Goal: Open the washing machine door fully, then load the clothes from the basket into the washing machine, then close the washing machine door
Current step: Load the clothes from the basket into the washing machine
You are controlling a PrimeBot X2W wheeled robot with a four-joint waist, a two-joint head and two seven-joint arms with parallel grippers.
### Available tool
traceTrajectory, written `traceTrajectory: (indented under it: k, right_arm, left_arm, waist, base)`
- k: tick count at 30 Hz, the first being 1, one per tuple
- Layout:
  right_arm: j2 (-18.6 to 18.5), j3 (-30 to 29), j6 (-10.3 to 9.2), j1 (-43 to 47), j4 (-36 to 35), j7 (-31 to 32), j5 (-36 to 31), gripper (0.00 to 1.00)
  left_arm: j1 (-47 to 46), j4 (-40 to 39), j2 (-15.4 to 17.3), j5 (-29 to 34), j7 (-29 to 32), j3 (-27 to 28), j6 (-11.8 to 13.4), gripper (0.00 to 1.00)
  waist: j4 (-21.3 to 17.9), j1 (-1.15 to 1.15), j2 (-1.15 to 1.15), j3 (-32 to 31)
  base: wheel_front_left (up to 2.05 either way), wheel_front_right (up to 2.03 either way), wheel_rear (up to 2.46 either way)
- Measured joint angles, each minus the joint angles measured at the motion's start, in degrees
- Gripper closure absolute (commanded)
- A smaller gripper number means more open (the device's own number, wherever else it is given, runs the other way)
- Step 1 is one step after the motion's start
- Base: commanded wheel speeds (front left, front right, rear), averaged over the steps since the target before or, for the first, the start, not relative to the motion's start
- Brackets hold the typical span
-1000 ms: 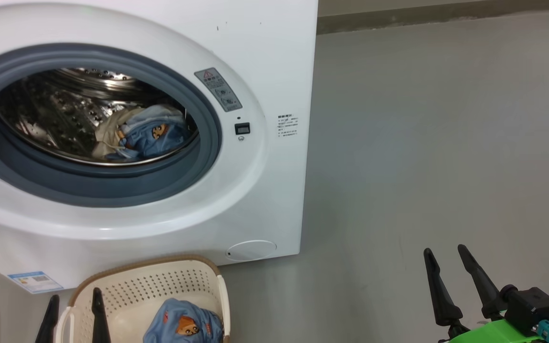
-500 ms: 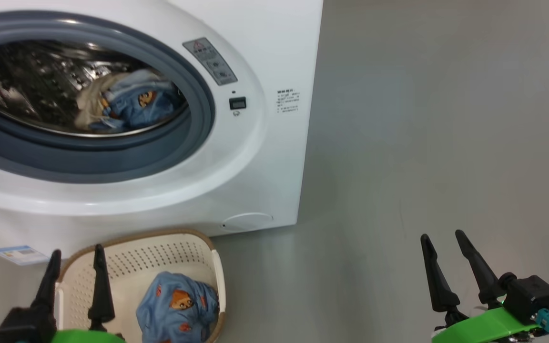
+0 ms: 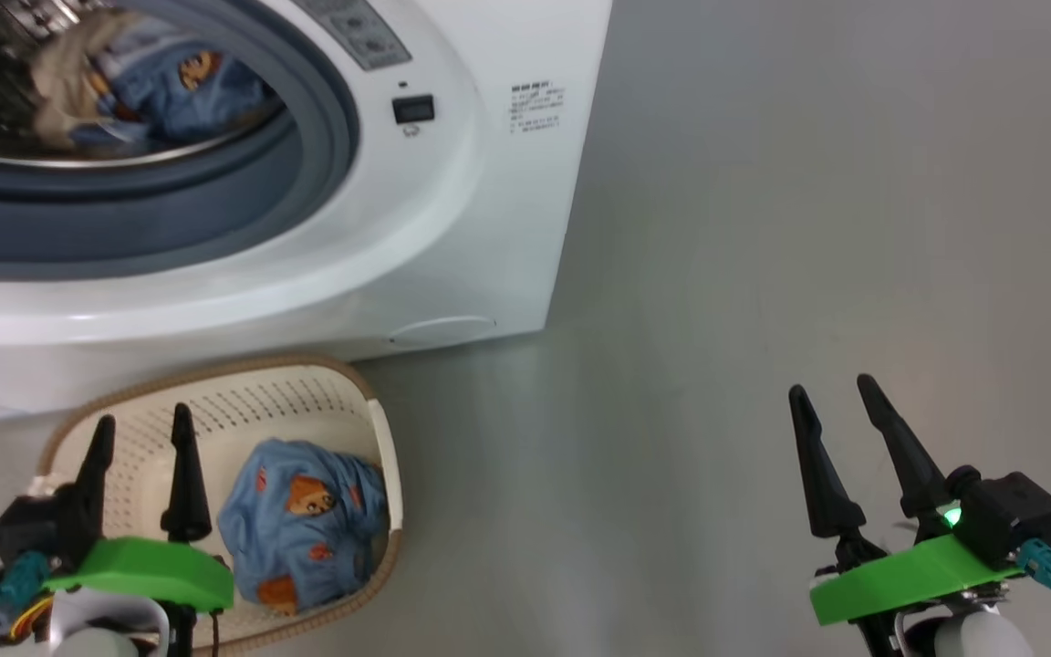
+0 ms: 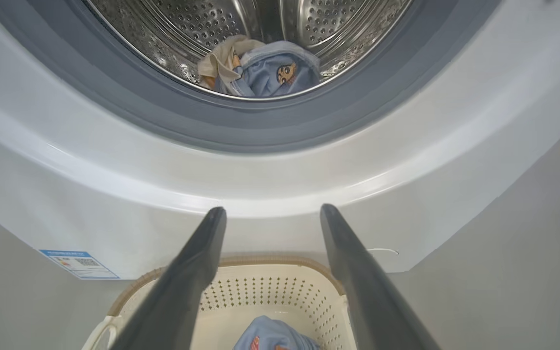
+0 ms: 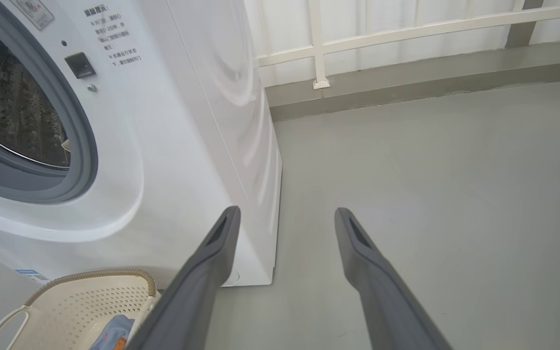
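Note:
The white washing machine (image 3: 452,210) stands with its drum mouth uncovered; its door is out of view. Light-blue bear-print clothes (image 3: 170,91) with a cream piece lie inside the steel drum (image 4: 265,68). In front of the machine, on the floor, sits the cream basket (image 3: 252,401) holding another blue bear-print garment (image 3: 302,525). My left gripper (image 3: 140,427) hovers open over the basket's left half, empty, beside that garment. Far to the right my right gripper (image 3: 834,391) stands open above bare floor, holding nothing.
Grey floor (image 3: 763,228) spreads to the right of the machine. A low grey kerb with a white railing (image 5: 382,34) runs behind it. A blue label sticker (image 4: 78,263) marks the machine's lower left; a round flap (image 3: 443,328) sits low on its front.
The head camera has tilted down, so machine and basket slid up the picture. My left gripper has moved down over the basket. The right gripper stays open.

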Motion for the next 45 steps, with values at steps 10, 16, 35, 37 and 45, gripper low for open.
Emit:
traceTrajectory:
  k: [10,16,35,37,45]
  right_arm:
    - [0.01,1.40,0.00,-4.05,0.58,-0.78,0.05,0.00]
    - [0.01,1.87,0.00,-6.00,0.83,-0.85,0.12,0.00]
    - [0.01,3.42,0.00,-10.14,-0.09,-0.86,3.42,0.00]
    - [0.01,3.47,0.00,-10.56,-0.16,-0.86,3.63,0.00]
    - [0.02,4.15,0.00,-11.51,-0.40,-1.10,4.32,0.00]
  left_arm:
    - [-9.04,17.08,1.00,-1.63,0.60,-0.24,-3.26,0.00]
    - [-13.86,24.06,2.19,-1.62,0.59,-0.92,-4.70,0.00]
    - [-23.70,42.56,4.77,-5.39,8.35,-2.78,-7.90,0.00]
    - [-24.63,43.20,5.45,-5.71,8.51,-3.26,-7.93,0.00]
    - [-29.32,46.25,7.76,-5.71,11.23,-5.25,-8.35,0.00]
  waist:
    - [-1.67,0.00,0.00,7.80]
    - [-3.07,0.00,0.00,11.68]
    - [-6.42,0.00,0.00,21.54]
    - [-6.67,0.00,0.00,22.35]
    - [-7.63,0.00,0.00,25.63]
  base:
    - [0.00,0.00,0.00]
    - [0.00,0.00,0.00]
    - [0.00,0.00,0.00]
    - [0.00,0.00,0.00]
    - [0.00,0.00,0.00]
